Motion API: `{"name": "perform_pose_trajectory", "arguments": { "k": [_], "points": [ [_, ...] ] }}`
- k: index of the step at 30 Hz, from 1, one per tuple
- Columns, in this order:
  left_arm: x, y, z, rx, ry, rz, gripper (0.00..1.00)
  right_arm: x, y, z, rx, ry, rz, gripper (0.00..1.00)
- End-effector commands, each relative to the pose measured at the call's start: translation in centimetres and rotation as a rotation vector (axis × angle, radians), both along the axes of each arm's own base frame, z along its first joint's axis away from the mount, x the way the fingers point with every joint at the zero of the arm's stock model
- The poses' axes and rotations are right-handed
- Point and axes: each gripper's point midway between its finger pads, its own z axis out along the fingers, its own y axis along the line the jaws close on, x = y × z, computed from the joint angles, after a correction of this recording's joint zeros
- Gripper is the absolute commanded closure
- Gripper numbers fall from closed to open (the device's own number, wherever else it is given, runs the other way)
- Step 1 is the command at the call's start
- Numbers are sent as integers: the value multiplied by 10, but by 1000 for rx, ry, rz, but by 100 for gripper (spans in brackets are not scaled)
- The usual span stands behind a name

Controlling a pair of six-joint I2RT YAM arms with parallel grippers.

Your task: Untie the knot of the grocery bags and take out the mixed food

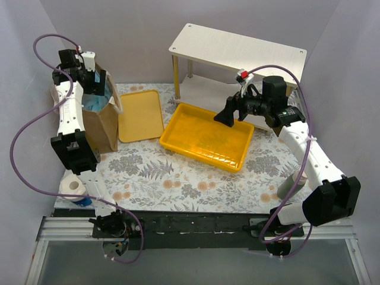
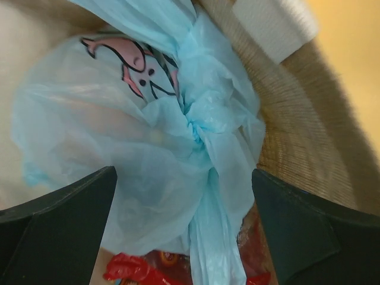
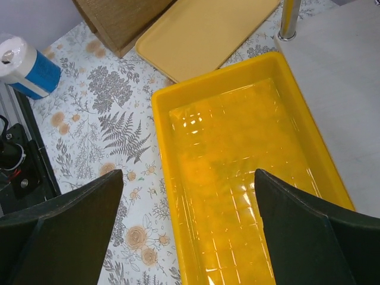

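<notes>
— Overhead, where is the blue bag seen?
— Inside the brown paper bag. Its knot is shown only by the left wrist, between the left gripper's spread jaws.
— The right gripper?
— Spread likewise, over the yellow bin.

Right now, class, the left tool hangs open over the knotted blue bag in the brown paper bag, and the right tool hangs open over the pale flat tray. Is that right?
Not quite. The right tool hangs open over the deep bright-yellow bin, not the pale flat tray beside it, as the right wrist view shows. The rest stands.
</notes>
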Motion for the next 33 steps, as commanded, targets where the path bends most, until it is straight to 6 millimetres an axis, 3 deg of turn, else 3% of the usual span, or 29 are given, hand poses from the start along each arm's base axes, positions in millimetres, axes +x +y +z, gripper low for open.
{"name": "perform_pose_trajectory", "arguments": {
  "k": [1, 4, 5, 7, 8, 11, 12, 14, 15, 18, 19, 21, 22, 25, 26, 30, 32, 33],
  "points": [
    [2, 11, 5, 59, -24, -34, 2, -10, -4, 9, 8, -59, -3, 1],
    [7, 24, -17, 40, 26, -22, 2, -11, -7, 4, -14, -65, -8, 1],
    [8, 30, -30, 28, 53, -9, 4, -12, -9, 1, -24, -61, -13, 1],
    [9, 35, -33, 28, 60, 1, 14, -10, -12, -3, -44, -69, -23, 1],
    [8, 39, -36, 27, 65, 5, 26, -11, -12, -7, -52, -62, -25, 1],
    [8, 35, -35, 18, 59, -27, 48, -11, -16, -16, -73, -55, -38, 1],
    [7, 32, -31, 12, 47, -45, 66, -11, -17, -20, -81, -47, -44, 1],
    [9, 29, -23, 5, 26, -54, 82, -12, -18, -26, -89, -31, -48, 1],
    [9, 28, -14, 2, 7, -49, 100, -13, -18, -30, -93, -17, -47, 1],
    [14, 29, 42, 31, -132, -35, 100, -11, -18, -33, -104, -9, -46, 1],
    [12, 29, 87, 62, -251, -24, 100, -10, -18, -35, -110, -4, -46, 1],
    [6, 27, 137, 104, -391, -16, 100, -7, -18, -35, -113, -3, -46, 1],
    [-4, 25, 190, 162, -541, -18, 100, -6, -17, -37, -115, 3, -45, 1],
    [-22, 12, 259, 222, -750, -57, 100, -3, -15, -38, -105, 15, -45, 1],
    [-40, -1, 285, 243, -818, -106, 100, -1, -14, -39, -102, 19, -46, 1],
    [-76, -40, 350, 220, -1013, -234, 100, 3, -11, -44, -94, 40, -42, 2],
    [-89, -60, 365, 185, -1048, -318, 100, 5, -9, -43, -90, 37, -39, 2],
    [-101, -83, 375, 140, -1072, -423, 100, 6, -9, -43, -91, 37, -42, 1]
  ]
}}
